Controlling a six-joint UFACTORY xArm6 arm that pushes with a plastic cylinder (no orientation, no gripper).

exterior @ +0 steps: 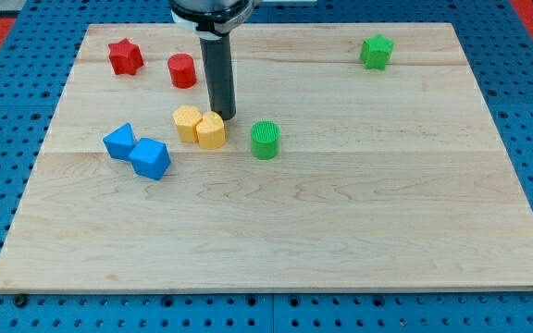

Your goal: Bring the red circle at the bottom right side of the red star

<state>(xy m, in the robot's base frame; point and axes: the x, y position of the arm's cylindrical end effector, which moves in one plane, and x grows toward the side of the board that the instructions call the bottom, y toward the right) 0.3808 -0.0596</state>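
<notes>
The red circle [182, 70] stands near the view's top left, just right of the red star [126, 56] with a small gap between them, and slightly lower. My tip [224, 116] rests on the board below and to the right of the red circle, apart from it. The tip is right beside the upper right of the right yellow block [211, 130], which touches the left yellow block [188, 122].
Two blue blocks [119, 141] [150, 157] sit touching at the left. A green cylinder [266, 140] stands right of the yellow blocks. A green star [376, 51] lies at the top right. The wooden board [340, 231] ends at blue pegboard on all sides.
</notes>
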